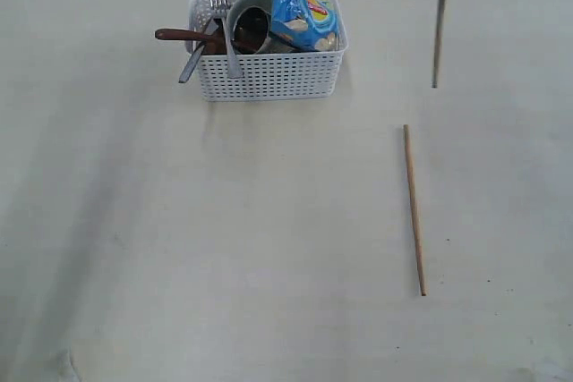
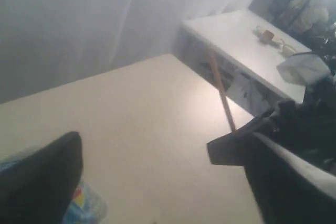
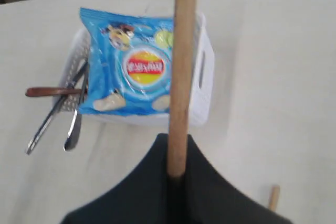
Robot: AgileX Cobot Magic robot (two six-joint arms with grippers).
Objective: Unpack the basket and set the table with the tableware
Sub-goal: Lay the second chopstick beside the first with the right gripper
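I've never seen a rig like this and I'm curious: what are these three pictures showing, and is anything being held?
It is a robot with two arms, each ending in a gripper. The wide picture comes from a camera off the arms; the other two from cameras on the wrists. On the pale beige tabletop stands a white perforated plastic basket holding a steel fork, a reddish-brown wooden spoon and a blue snack bag. One loose wooden chopstick lies on the tabletop. The right gripper is shut on a second wooden chopstick, hanging above the tabletop. The left gripper is open and empty.
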